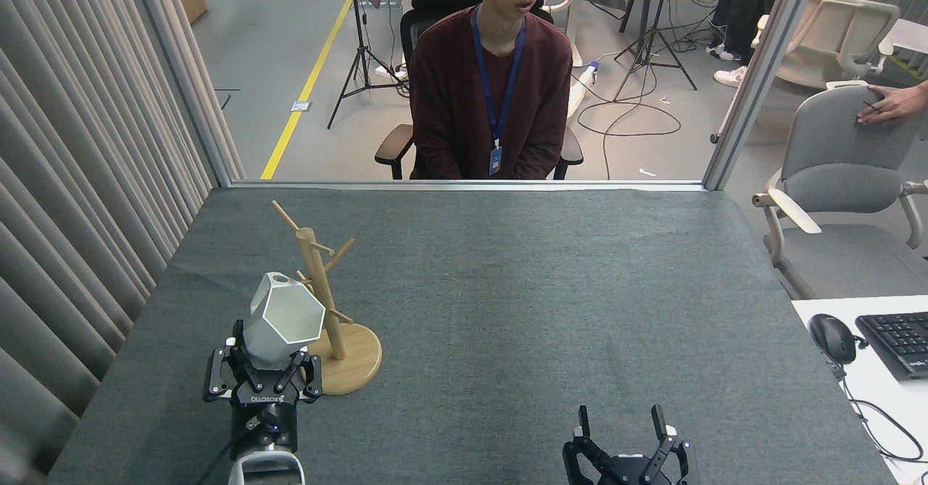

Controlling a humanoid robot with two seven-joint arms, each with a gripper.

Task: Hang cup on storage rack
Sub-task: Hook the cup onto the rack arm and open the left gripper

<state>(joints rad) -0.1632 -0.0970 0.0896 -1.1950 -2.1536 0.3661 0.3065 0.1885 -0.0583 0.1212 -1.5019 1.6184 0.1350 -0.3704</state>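
Holding the cup (283, 317) aloft in our left gripper (262, 382), we judge the task nearly done: cup at the peg, release under way. The cup sits with its narrow base between the opening fingers, clear of the table (507, 289), its wide hexagonal mouth tipped toward us and to the right. White, faceted, flat panels catching grey shade. The small tab on its far upper rim (279, 278) shows the round hole, dark, facing up.

The storage rack (324, 304) stands just beside the cup to the right; from this view the cup overlaps the post's lower left, so we cannot tell whether they touch. The rack's left peg passes through the cup's handle. Nearest pegs: a low one pointing right and a mid one behind the cup's top edge. Round base flat on the cloth, rack upright.

Left to do, in our judgement: finish letting go and back the gripper away.

Our right gripper (622, 427) rests low at the near edge, fingers spread wide, empty, well apart from the rack.
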